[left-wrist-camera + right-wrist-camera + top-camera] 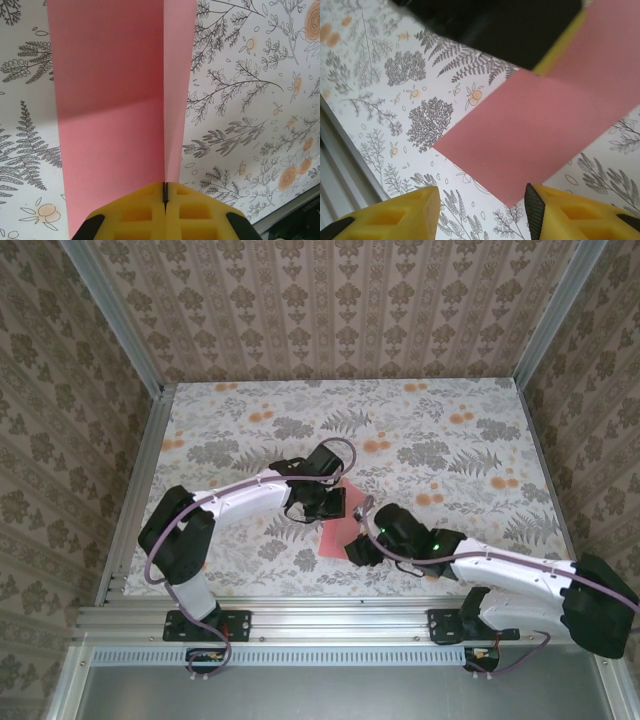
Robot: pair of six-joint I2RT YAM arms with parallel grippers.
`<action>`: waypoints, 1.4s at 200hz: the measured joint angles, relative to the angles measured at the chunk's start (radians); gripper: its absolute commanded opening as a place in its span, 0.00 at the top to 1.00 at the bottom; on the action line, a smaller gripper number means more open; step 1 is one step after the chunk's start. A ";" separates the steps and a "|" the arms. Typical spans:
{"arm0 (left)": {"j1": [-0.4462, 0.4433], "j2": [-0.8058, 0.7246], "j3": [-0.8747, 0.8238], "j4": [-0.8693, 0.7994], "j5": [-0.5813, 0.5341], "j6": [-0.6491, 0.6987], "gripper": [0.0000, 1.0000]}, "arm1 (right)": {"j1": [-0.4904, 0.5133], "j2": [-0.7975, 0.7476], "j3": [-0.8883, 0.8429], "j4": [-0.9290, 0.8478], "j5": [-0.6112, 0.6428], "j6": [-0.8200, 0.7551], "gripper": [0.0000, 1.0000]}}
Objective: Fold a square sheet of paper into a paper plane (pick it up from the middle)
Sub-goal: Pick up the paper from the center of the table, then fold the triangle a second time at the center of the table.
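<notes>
On the floral-patterned counter (450, 440), mid-front between both arms, lay the thin salmon-pink square paper sheet (335, 537), one part flat and a centre ridge standing up. Left gripper (165, 192) was clenched on that raised fold. Right gripper (482, 200) hung released, jaws apart, just over the sheet's corner.

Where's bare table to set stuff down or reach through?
Free: far half of the table, back wall to left arm; right strip between right arm and side rail. Crowded: near centre, where left gripper, right gripper and the square sheet of paper meet.
</notes>
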 measured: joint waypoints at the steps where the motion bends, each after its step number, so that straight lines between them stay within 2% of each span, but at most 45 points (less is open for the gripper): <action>1: 0.000 0.000 0.000 0.000 0.000 0.000 0.95 | 0.003 0.002 0.000 0.001 0.003 -0.001 0.48; 50: 0.000 0.000 0.000 0.004 0.000 -0.004 0.95 | 0.126 0.156 0.014 0.112 0.161 -0.084 0.45; 99: 0.006 0.000 0.000 0.004 0.000 -0.011 0.95 | 0.175 0.251 0.051 0.177 0.280 -0.139 0.46; 121: 0.006 0.000 0.000 0.004 0.000 -0.012 0.95 | 0.183 0.264 0.055 0.192 0.322 -0.157 0.51; 223: 0.006 0.000 0.000 0.010 -0.010 -0.019 0.91 | 0.183 0.219 0.032 0.199 0.364 -0.146 0.93; 271: 0.006 -0.002 0.000 0.010 -0.031 -0.023 0.80 | 0.143 0.195 0.005 0.221 0.320 -0.110 0.99; 280: 0.006 -0.008 -0.003 0.010 -0.038 -0.022 0.72 | 0.133 0.189 -0.001 0.226 0.303 -0.102 0.99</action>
